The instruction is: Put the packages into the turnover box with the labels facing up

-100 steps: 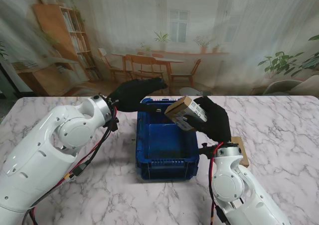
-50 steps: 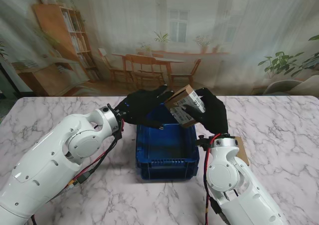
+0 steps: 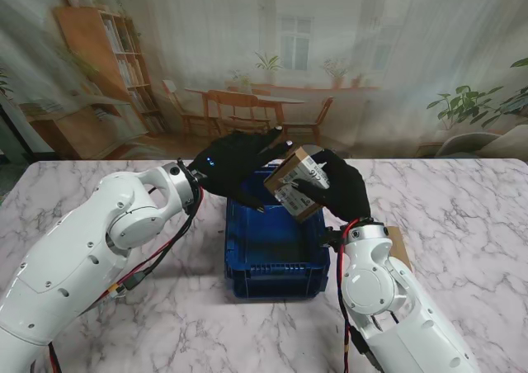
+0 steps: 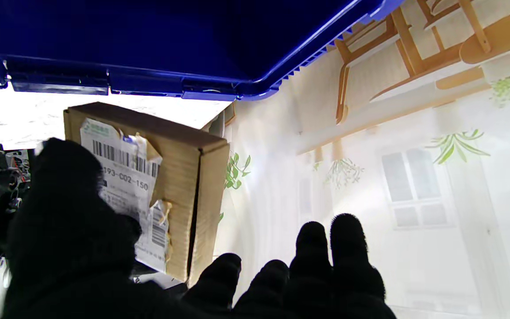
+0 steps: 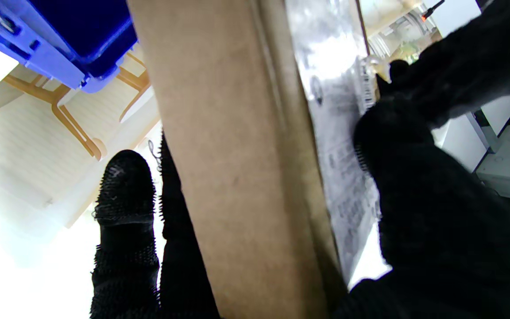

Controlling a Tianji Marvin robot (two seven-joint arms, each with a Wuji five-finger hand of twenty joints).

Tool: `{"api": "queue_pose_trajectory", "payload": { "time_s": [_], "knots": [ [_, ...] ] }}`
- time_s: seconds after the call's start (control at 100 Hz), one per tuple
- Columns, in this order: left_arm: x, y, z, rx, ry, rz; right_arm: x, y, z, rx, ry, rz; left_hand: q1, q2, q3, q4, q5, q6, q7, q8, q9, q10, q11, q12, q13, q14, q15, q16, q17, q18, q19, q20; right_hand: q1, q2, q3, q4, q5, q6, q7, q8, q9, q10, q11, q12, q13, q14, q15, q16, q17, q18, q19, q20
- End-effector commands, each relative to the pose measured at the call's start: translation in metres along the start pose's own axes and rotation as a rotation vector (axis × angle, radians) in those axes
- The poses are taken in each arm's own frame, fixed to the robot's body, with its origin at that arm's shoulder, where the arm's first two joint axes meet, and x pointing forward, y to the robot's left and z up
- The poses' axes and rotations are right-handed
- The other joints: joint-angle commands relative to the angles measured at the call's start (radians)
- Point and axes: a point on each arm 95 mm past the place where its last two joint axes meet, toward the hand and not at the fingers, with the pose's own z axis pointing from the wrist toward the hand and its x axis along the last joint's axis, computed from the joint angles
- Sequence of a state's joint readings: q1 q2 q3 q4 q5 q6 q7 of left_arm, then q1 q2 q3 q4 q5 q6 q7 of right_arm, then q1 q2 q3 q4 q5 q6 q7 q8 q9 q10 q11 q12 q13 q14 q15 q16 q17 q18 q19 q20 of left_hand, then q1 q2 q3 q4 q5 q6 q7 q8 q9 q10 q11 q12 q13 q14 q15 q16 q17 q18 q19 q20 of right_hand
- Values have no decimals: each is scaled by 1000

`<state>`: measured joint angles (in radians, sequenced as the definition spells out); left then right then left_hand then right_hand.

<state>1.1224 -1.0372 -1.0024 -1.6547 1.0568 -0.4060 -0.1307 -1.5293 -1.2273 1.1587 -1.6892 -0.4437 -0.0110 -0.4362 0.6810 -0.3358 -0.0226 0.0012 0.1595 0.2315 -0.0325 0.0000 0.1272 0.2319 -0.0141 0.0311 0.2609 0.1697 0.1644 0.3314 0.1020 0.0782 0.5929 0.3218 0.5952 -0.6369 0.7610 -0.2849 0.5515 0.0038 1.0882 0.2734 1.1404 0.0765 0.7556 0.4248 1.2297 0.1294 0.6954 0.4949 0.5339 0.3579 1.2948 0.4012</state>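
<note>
Since a second ago the left hand [image 3: 235, 165] has swung in from about 10 o'clock of the box and now sits right against the package [image 3: 295, 183], while the right hand [image 3: 337, 190] has tipped that package a bit lower and toward the left. So it looks like a handover or a two-handed flip, hard to say which.

Right hand is wrapped around the package, thumb pressed on the label face in its wrist view. Left hand has its fingers [image 4: 348, 248] spread and holds nothing as far as I can tell; whether the fingertips actually touch the cardboard I can't tell from the stand view.

Package hangs in the air over the far edge of the blue turnover box [image 3: 276, 245], around the box's 1 o'clock corner. It's tilted, long axis running roughly 10 to 4 o'clock, label [image 4: 126, 177] facing up and toward the left hand. Box looks to have nothing in it.

The key thing for the next move: the drop spot is straight toward 6 o'clock and down from the package, and the right hand is the one that has it.

Another package [image 3: 399, 249] lies on the desk [image 3: 462, 216] at 3 o'clock of the box, half hidden behind the right arm. The left hand sitting over the box's far rim is the only thing kinda in the way.
</note>
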Motion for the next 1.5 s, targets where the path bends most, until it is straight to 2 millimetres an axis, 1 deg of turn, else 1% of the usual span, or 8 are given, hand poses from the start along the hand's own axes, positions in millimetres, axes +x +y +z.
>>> {"api": "queue_pose_trajectory", "payload": {
  "time_s": [0.0, 0.3, 0.5, 0.69, 0.85, 1.07, 1.28, 1.49],
  "knots": [
    [-3, -2, 1, -17, 10, 38, 4, 0, 1, 16, -5, 4, -20, -29, -1, -13, -26, 0, -23, -18, -56, 10, -27, -14, -38, 11, -26, -15, -17, -13, -31, -18, 176, 111, 125, 59, 28, -51, -17, -24, 112, -60, 173, 72, 48, 14, 92, 24, 6, -20, 34, 17],
    [-6, 2, 8, -28, 24, 122, 13, -5, 7, 69, -30, 13, -36, -32, 5, -27, -26, -1, -23, -19, -56, 11, -26, -18, -68, 30, -25, -22, -24, 0, -45, -18, 184, 110, 130, 60, 45, -13, -35, -28, 114, -52, 172, 90, 57, 24, 114, 24, 15, -8, 41, 20],
    [-6, 5, 9, -17, 15, 107, 14, -5, 8, 78, -33, 13, -9, -7, 22, -1, -23, 24, -1, 6, -51, 19, -15, -2, -38, 1, 4, -12, -5, -25, -12, -2, 186, 112, 130, 60, 43, -7, -44, -27, 111, -52, 169, 96, 54, 25, 114, 21, 13, -4, 40, 20],
    [-4, 11, 13, -7, -24, 31, 15, -5, 8, 63, -47, 26, -31, 84, 9, -8, -26, 174, 52, 310, 1, 47, 41, 217, 25, -15, 41, 43, 21, -65, 64, 19, 200, 126, 126, 62, 49, -25, -17, 11, 94, -56, 158, 100, 33, 24, 95, 10, 0, -4, 30, 17],
    [0, 14, 16, -10, -70, -30, 16, -6, 8, 53, -61, 37, -79, 120, 0, -16, -36, 211, 93, 484, 63, 70, 93, 316, 59, 13, 83, 112, 40, -54, 111, 41, 213, 132, 140, 64, 38, -75, 73, 144, 57, -59, 115, 56, -8, 20, 18, -19, -20, 0, 8, 10],
    [11, 16, 20, -49, -97, -72, 19, -9, 8, 28, -83, 48, -186, 165, -9, -28, -19, 196, 11, 223, 23, 93, 32, 285, 36, 67, 50, 133, 26, -8, 93, 58, 213, 123, 156, 61, -50, -84, 175, 228, -4, -67, 149, -7, -42, 16, -24, -26, -38, 0, -4, 8],
    [21, 22, 28, -50, -138, -122, 24, -13, 10, 2, -98, 69, -220, 149, -9, -31, -27, 233, 71, 369, 13, 108, 38, 272, -36, 102, 18, 59, -4, 19, 31, 18, 215, 119, 161, 61, -93, -88, 227, 246, -34, -69, 177, -35, -61, 14, -33, -29, -56, -3, -14, 6],
    [24, 27, 33, -50, -191, -135, 29, -17, 10, -29, -114, 97, -213, 138, -8, -30, -20, 215, 11, 320, -17, 112, 30, 274, -55, 122, 21, 54, -21, 36, 30, 18, 221, 106, 196, 59, -152, -109, 299, 278, -94, -71, 223, -49, -89, 13, -51, -45, -76, -3, -39, -2]
  ]
}}
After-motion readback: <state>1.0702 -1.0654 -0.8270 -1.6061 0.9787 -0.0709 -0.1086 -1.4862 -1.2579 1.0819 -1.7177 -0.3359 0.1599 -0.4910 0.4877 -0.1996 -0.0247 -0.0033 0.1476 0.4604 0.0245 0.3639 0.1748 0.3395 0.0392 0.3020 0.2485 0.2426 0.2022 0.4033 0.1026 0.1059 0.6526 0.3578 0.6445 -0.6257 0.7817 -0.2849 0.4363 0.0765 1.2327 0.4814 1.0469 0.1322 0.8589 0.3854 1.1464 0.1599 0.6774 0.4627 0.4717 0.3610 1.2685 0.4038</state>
